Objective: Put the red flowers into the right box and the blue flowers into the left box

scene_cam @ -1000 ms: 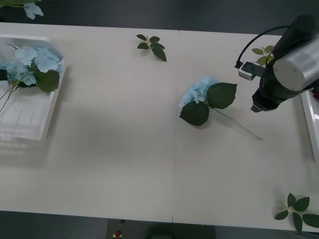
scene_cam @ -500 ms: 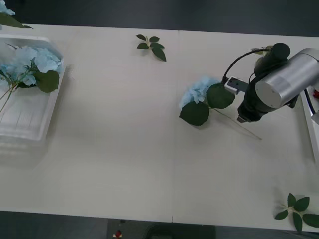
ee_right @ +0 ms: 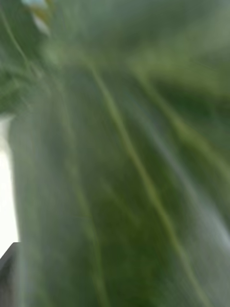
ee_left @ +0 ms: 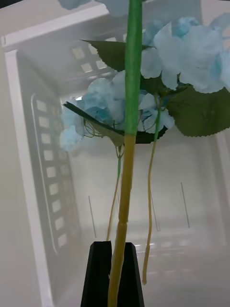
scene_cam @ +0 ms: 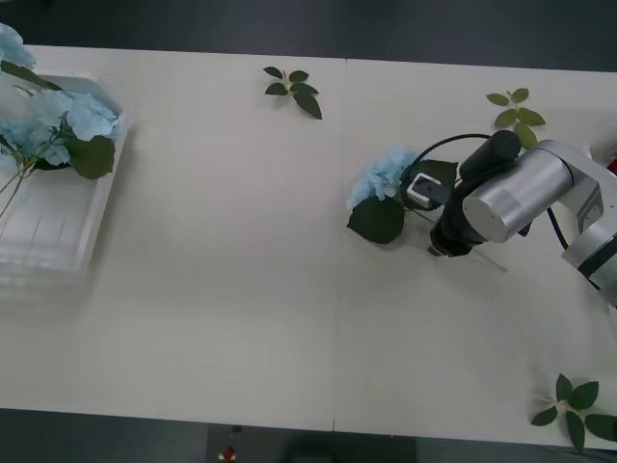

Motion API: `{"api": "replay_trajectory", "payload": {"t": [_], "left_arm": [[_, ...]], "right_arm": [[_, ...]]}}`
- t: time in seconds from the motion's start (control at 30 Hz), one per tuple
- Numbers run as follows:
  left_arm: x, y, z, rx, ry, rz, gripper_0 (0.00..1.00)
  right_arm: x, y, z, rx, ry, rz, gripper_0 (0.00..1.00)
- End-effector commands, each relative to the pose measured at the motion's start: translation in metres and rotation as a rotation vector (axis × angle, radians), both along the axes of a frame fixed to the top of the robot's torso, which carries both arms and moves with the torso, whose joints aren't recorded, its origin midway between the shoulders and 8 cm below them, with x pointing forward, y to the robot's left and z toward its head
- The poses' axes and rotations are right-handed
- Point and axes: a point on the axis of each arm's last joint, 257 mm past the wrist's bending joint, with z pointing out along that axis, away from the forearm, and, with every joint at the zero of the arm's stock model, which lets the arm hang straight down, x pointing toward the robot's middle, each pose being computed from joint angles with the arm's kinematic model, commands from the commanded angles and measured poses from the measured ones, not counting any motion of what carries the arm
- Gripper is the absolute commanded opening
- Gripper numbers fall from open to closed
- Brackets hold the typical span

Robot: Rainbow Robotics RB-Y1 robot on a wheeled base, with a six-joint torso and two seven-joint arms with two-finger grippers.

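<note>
Two blue flowers in play: one lies loose on the table, one hangs from my left gripper.
Loose blue flower: pale cluster and two dark leaves near mid-table, right of centre, thin stem trailing toward the right side; I judge it lies there waiting for pickup.
Right gripper: sits low over that stem, just beside the leaves; the right wrist view is a blurred green leaf very close up, so I read it as closing in for a grasp. Its fingers are apart.
Held blue flower: stem pinched between the narrow black fingers of my left gripper, bloom end over the left box, I judge so it can drop in with the others.
Left box contents: a blue cluster with a green leaf already lies inside the ribbed tray at the table's left edge.
Bystanders: bloomless leaf sprigs at the far edge, far right and near right corner.
Change over the last second: my right arm has swung in from the table's right side and come down onto the stem; the loose flower has not shifted.
Change at left: the held bloom has drifted slightly at the top-left corner of the front view.
</note>
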Motion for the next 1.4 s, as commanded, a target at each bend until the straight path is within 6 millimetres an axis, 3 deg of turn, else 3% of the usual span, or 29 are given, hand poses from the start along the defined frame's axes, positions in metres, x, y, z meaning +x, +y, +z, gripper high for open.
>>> {"api": "replay_trajectory", "payload": {"t": [0.03, 0.17, 0.33, 0.37, 0.4, 0.43, 0.47, 0.63, 0.83, 1.0, 1.1, 1.23, 1.4], "left_arm": [[-0.006, 0.018, -0.003, 0.077, 0.027, 0.029, 0.0], [-0.013, 0.02, -0.028, 0.085, 0.065, 0.038, 0.0], [-0.018, 0.003, -0.069, 0.092, 0.15, 0.004, 0.0], [-0.017, 0.0, -0.073, 0.094, 0.154, -0.002, 0.0], [-0.015, -0.005, -0.081, 0.096, 0.156, -0.011, 0.0], [-0.014, -0.009, -0.087, 0.099, 0.158, -0.018, 0.0], [-0.011, -0.011, -0.094, 0.098, 0.156, -0.022, 0.0], [0.002, -0.012, -0.113, 0.077, 0.105, -0.018, 0.0], [0.007, -0.01, -0.117, 0.054, 0.079, -0.008, 0.0], [0.009, -0.006, -0.113, 0.028, 0.047, 0.018, 0.0], [0.013, 0.001, -0.105, -0.014, 0.008, 0.066, 0.0], [0.021, -0.013, -0.082, -0.119, -0.052, 0.078, 0.0], [0.029, -0.018, -0.055, -0.167, -0.119, 0.073, 0.0]], "right_arm": [[0.01, 0.009, 0.007, 0.008, -0.036, 0.041, 1.0], [0.014, 0.009, 0.003, 0.022, -0.054, 0.043, 1.0], [0.01, 0.004, -0.009, 0.024, -0.026, 0.022, 1.0], [0.01, 0.004, -0.009, 0.024, -0.026, 0.022, 0.66], [0.01, 0.004, -0.009, 0.024, -0.026, 0.022, 0.1], [0.01, 0.004, -0.009, 0.024, -0.026, 0.022, 0.0], [0.003, 0.011, -0.018, 0.03, -0.013, 0.032, 0.0], [0.012, 0.034, -0.011, 0.075, -0.061, 0.067, 0.0], [0.017, 0.051, -0.008, 0.13, -0.097, 0.093, 0.0], [0.017, 0.049, -0.007, 0.133, -0.097, 0.089, 0.0], [0.017, 0.048, -0.006, 0.136, -0.097, 0.088, 0.0], [0.019, 0.055, 0.003, 0.18, -0.102, 0.083, 0.0], [0.019, 0.065, 0.045, 0.293, -0.105, 0.073, 0.0]]}}
